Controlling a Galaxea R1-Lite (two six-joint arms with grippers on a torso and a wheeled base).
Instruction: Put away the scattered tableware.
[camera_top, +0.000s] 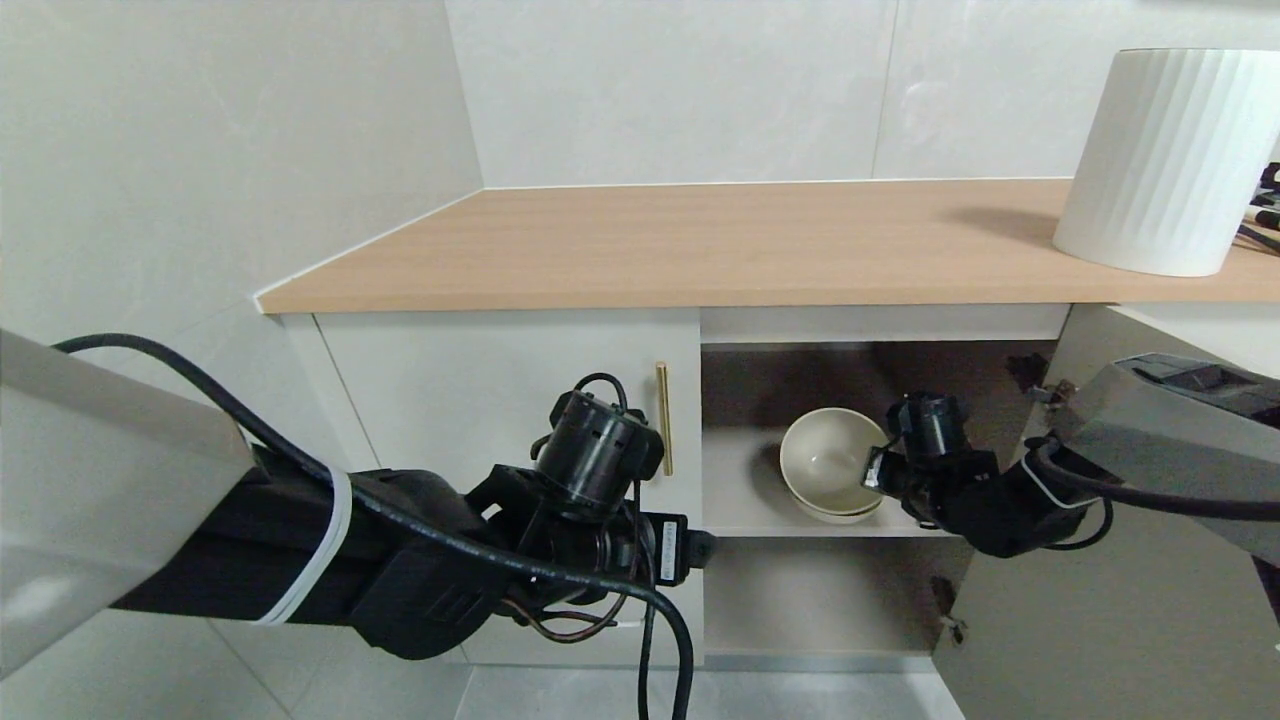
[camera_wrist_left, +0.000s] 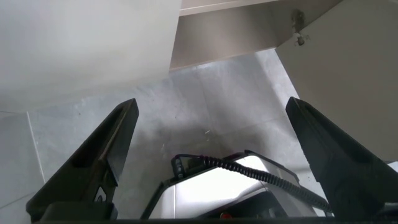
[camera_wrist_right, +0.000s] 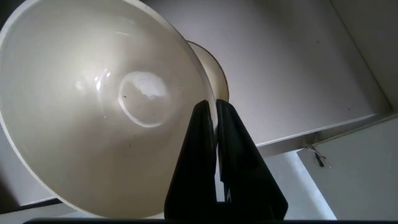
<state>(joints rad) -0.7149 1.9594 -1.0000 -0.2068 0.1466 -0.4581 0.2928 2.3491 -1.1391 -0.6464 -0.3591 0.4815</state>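
Cream bowl (camera_top: 828, 462), tilted, rim pinched in right gripper (camera_top: 878, 478), above shelf (camera_top: 740, 500) in open cabinet.
Glazed, smooth, round, deep; second bowl (camera_top: 838, 514) nested beneath, contact unclear. Likely risks: thin rim hold on slick glaze, so slip and chip against second bowl if let go while tilted; knock on open door (camera_top: 1100, 600) when pulling out. Left gripper (camera_wrist_left: 210, 106) spread wide, empty, well above floor.
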